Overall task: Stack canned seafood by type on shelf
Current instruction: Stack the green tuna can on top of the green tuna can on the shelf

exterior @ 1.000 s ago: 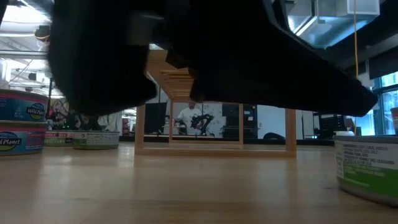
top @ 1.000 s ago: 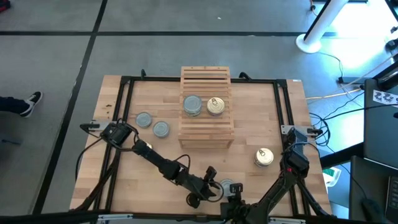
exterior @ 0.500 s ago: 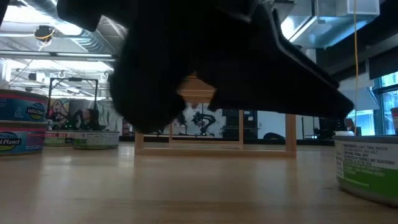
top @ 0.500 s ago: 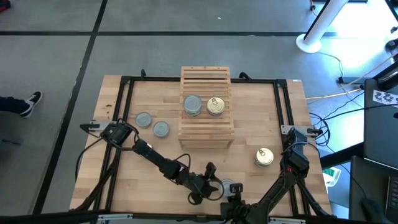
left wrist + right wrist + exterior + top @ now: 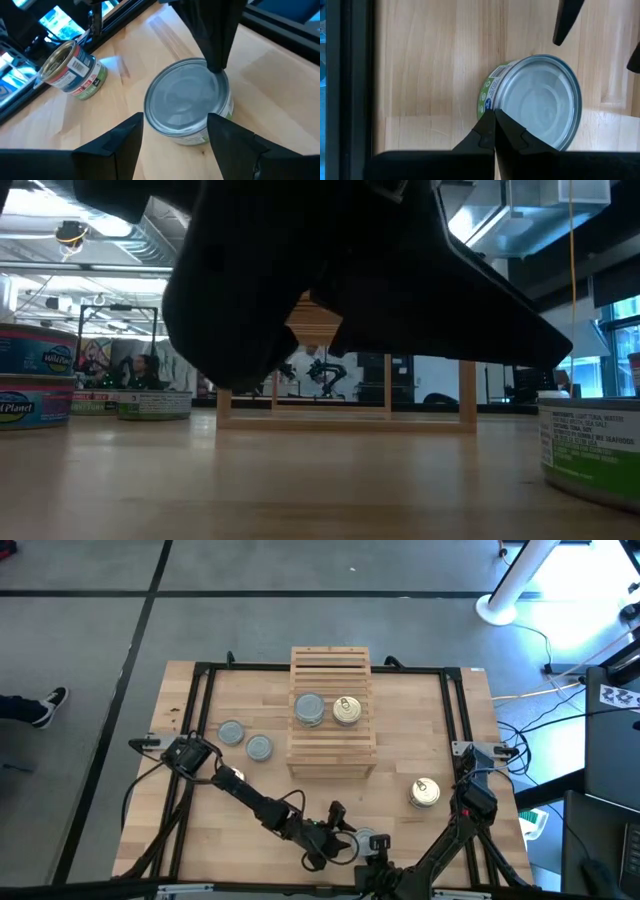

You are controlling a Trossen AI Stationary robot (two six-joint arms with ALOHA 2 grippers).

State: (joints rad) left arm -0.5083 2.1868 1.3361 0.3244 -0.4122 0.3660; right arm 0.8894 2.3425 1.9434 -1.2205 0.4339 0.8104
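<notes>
A grey-topped tin (image 5: pixel 186 102) of canned seafood stands near the table's front edge (image 5: pixel 366 839). My left gripper (image 5: pixel 174 120) is open, its fingers on either side of the tin and short of it (image 5: pixel 342 836). My right gripper (image 5: pixel 494 113) is shut, with its tips at the tin. On the slatted shelf (image 5: pixel 333 755) sit a grey-topped tin (image 5: pixel 310 708) and a golden-topped tin (image 5: pixel 347 710). Two grey-topped tins (image 5: pixel 232 732) (image 5: pixel 259 747) stand on the table left of the shelf. A golden-topped tin (image 5: pixel 424 792) stands to its right. My right gripper meets the tin with its shut fingertips (image 5: pixel 217 66) at the rim of the tin's top (image 5: pixel 501 100), on the side toward the table's near edge. The fingers slant down from the near side. The tin stands flat on the table.
A black frame (image 5: pixel 200 720) runs round the tabletop. In the low view the arms' dark bulk (image 5: pixel 350 270) covers the upper part, with tins at the left (image 5: pixel 35 380) and right (image 5: pixel 590 450) edges and the shelf (image 5: pixel 345 415) behind.
My left hand has swung at the wrist, staying in place; in the low view its dark bulk has shifted toward the picture's right. The tin and my right gripper have kept still.
</notes>
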